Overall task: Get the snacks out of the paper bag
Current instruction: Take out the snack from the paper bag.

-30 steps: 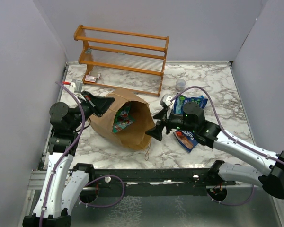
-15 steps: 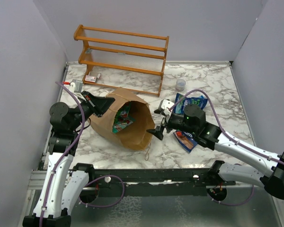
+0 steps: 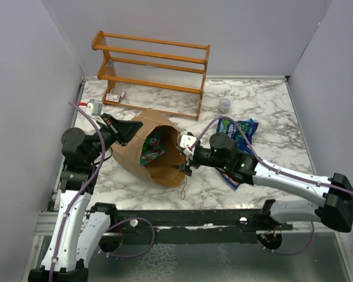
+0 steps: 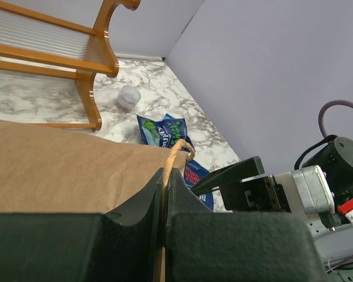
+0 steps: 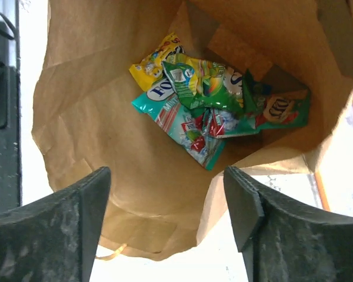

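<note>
The brown paper bag (image 3: pixel 159 167) lies on its side on the marble table, mouth toward the right arm. My left gripper (image 3: pixel 126 130) is shut on the bag's twisted paper handle (image 4: pixel 175 154) at the upper rim. My right gripper (image 3: pixel 182 158) is open at the bag's mouth. In the right wrist view several snacks lie deep in the bag (image 5: pixel 100 106): a teal packet (image 5: pixel 185 126), a green one (image 5: pixel 203 82), a yellow one (image 5: pixel 153 59). Outside the bag lie a blue-green snack packet (image 3: pixel 238 128) and a dark blue pouch (image 3: pixel 230 176), partly hidden under the right arm.
A wooden two-shelf rack (image 3: pixel 153 67) stands at the back. A small clear plastic cup (image 3: pixel 224 105) sits right of it. A red-and-white flat packet (image 3: pixel 113 97) lies under the rack's left end. Walls close in both sides.
My right gripper has moved left from beside the dark blue pouch to the bag's mouth. The left gripper and the bag have not moved.
</note>
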